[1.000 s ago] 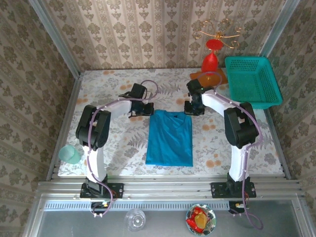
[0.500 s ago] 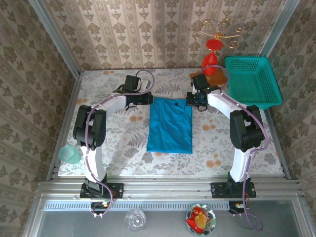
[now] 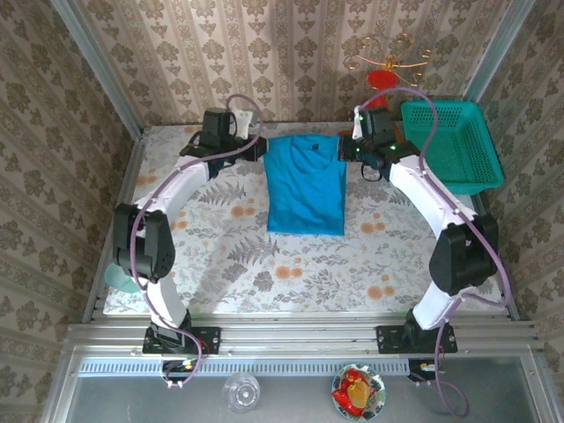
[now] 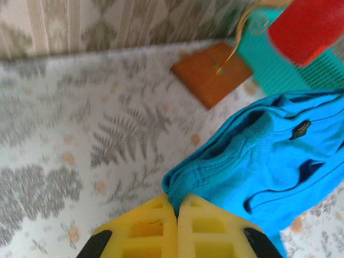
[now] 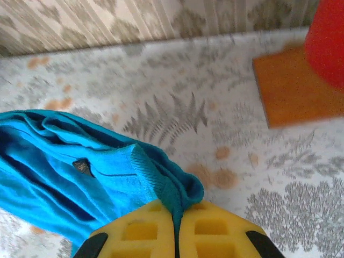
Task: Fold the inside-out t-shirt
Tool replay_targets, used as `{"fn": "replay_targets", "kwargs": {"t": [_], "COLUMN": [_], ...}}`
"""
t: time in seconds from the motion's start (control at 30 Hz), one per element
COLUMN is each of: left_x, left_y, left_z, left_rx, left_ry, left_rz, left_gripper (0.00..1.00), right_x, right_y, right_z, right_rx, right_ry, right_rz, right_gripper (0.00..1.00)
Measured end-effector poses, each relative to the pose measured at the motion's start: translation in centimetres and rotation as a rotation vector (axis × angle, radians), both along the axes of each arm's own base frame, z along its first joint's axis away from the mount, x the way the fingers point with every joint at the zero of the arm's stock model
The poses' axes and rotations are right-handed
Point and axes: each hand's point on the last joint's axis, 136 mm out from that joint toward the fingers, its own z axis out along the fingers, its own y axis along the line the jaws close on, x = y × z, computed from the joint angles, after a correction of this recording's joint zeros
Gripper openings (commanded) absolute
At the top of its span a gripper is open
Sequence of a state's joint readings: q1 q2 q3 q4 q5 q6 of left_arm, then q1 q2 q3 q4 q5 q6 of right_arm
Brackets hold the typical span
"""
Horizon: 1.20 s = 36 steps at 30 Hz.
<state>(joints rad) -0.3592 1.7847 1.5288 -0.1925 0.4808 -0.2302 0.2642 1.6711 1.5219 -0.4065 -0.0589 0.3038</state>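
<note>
Between the left claw (image 3: 261, 148) and the right claw (image 3: 345, 150), the shirt (image 3: 306, 189) was spread. Each claw was clamped on a collar-end corner, and the shirt's body hung down below them. A basket (image 3: 451, 141) stood just right of the right claw.

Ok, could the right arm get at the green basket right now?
Probably not yet: the basket sits close beside that arm, but the right gripper is shut on a far corner of the t-shirt, so it would have to let go first.
</note>
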Motion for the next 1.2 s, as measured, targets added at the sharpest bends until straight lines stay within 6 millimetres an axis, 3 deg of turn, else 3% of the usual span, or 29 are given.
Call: {"fn": "replay_targets", "kwargs": {"t": [0.17, 0.27, 0.33, 0.5, 0.57, 0.7, 0.8, 0.93, 1.2], "left_x": [-2.5, -5.6, -8.0, -15.6, -18.4, -22.0, -21.9, -20.9, -15.0], "left_y": [0.7, 1.5, 1.9, 2.4, 2.6, 2.9, 3.2, 3.2, 1.5], "left_z": [5.5, 5.7, 4.1, -3.4, -5.5, -7.0, -7.2, -8.9, -11.4], "left_rx": [-0.036, -0.049, -0.046, -0.026, -0.020, -0.027, -0.022, 0.006, 0.051], "left_ry": [-0.115, -0.126, -0.103, 0.044, 0.091, 0.113, 0.114, 0.164, 0.270], "left_rz": [-0.022, -0.045, -0.060, -0.103, -0.118, -0.141, -0.122, -0.101, -0.103], "left_gripper": [0.00, 0.00, 0.00, 0.00, 0.00, 0.00, 0.00, 0.00, 0.00], "right_x": [-2.1, -4.8, -7.0, -13.6, -16.2, -20.0, -20.9, -20.7, -19.4], "right_y": [0.1, 0.3, 0.7, 2.8, 3.8, 4.9, 4.8, 4.3, 3.1], "right_z": [4.9, 5.6, 4.8, 0.1, -1.9, -4.6, -6.4, -8.7, -14.9], "right_rx": [0.022, 0.048, 0.059, 0.077, 0.090, 0.134, 0.161, 0.161, 0.096], "right_ry": [-0.117, -0.143, -0.135, -0.040, 0.011, 0.089, 0.148, 0.221, 0.408], "right_rz": [0.054, 0.098, 0.130, 0.239, 0.279, 0.310, 0.280, 0.207, 0.051], "right_gripper": [0.00, 0.00, 0.00, 0.00, 0.00, 0.00, 0.00, 0.00, 0.00]}}
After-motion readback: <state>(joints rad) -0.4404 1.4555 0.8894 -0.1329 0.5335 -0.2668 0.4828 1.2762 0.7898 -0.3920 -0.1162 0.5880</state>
